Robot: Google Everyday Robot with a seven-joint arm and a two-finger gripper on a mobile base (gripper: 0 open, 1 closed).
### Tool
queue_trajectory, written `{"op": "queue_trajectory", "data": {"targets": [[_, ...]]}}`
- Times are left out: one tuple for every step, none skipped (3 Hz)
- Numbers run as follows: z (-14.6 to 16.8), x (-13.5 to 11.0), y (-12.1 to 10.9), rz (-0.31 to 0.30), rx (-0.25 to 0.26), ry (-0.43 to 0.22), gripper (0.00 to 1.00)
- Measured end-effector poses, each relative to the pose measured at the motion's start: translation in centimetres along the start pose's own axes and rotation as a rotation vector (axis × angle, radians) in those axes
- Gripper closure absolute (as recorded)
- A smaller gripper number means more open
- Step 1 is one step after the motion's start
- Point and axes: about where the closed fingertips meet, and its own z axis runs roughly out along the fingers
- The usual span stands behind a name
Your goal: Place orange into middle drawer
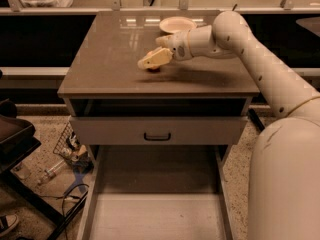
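Observation:
The orange sits on the brown cabinet top, left of centre, and is almost wholly covered from above by my gripper; only a dark sliver of it shows under the gripper. My pale arm reaches in from the right. The middle drawer is pulled out at the bottom of the view, with a pale flat floor and thin side walls, and holds nothing that I can see.
A shallow white bowl stands at the back of the cabinet top, right of the gripper. A grey drawer front with a black handle is slightly pulled out. A dark chair and floor clutter lie to the left.

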Motion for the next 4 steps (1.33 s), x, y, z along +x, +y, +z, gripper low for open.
{"op": "queue_trajectory", "data": {"targets": [[0.39,0.08,0.20,0.002,-0.007,0.001,0.40],[0.73,0.10,0.34,0.002,-0.012,0.001,0.63],[1.08,0.11,0.49,0.003,-0.018,0.002,0.86],[1.21,-0.36,0.59,-0.004,-0.022,-0.001,1.00]]}}
